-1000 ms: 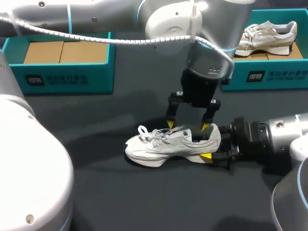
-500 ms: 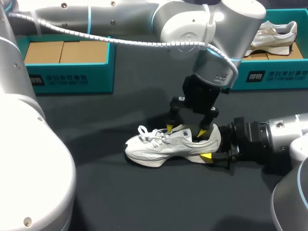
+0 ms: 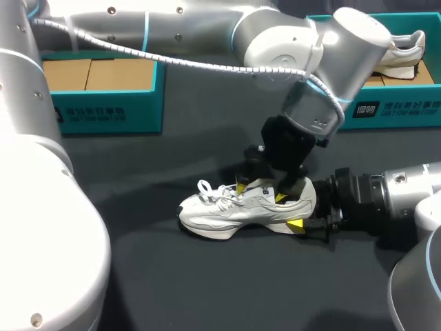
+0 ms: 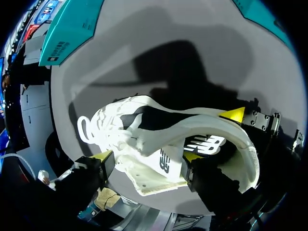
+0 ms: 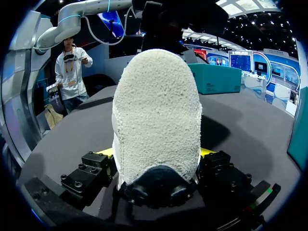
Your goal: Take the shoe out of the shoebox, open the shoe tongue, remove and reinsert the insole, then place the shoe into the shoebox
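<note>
The shoe, white with a pale sole, lies on its sole on the dark grey table, toe toward my left and heel toward my right. It bears a small dark logo mark on its tongue, by the collar. The right gripper is clamped on the shoe's heel, one finger pressed to each side of the knit heel cup, and its arm lies low along the table beyond the heel. The left gripper hangs over the shoe from above with its fingers spread wide. One yellow tip is by the laces and tongue and the other is at the collar opening, and they grasp nothing that shows. Well behind the shoe and to its left stands a teal shoebox with brown cardboard inside and dark print on its front wall. Behind the shoe and to its right is a second teal shoebox, also printed in dark lettering, holding another pale shoe. Dark table surface shows between the shoe and both boxes.
</note>
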